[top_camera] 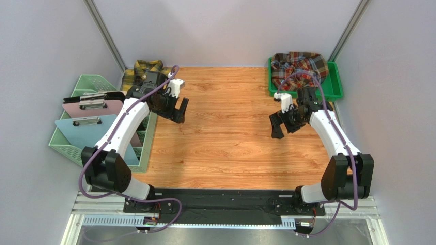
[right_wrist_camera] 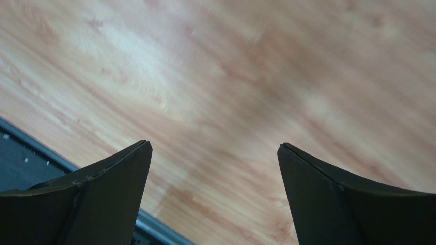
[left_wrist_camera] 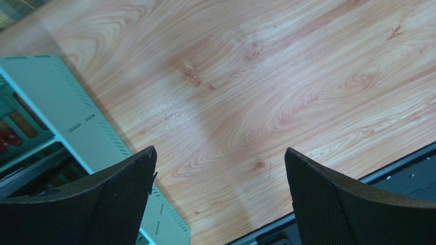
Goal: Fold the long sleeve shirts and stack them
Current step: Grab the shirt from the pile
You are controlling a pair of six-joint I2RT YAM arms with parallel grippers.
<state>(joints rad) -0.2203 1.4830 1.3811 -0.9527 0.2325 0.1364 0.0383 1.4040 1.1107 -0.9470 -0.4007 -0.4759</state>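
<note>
Worktop (top_camera: 225,132): wood-grain surface.
Red-brown-navy plaid shirt (top_camera: 301,69): crumpled heap in green tray (top_camera: 336,87), at worktop's far right corner.
Yellow-dark plaid shirt (top_camera: 142,68): bunched at worktop's far left corner, partly hidden by left arm.
Left gripper (top_camera: 180,111): above worktop's left part, fingers spread wide, nothing between them.
Right gripper (top_camera: 279,126): above worktop's right part, fingers spread wide, holding nothing.
Mint basket (top_camera: 77,87): along worktop's left edge, holds pink clipboard (top_camera: 92,109) and blue clipboard (top_camera: 82,131).
</note>
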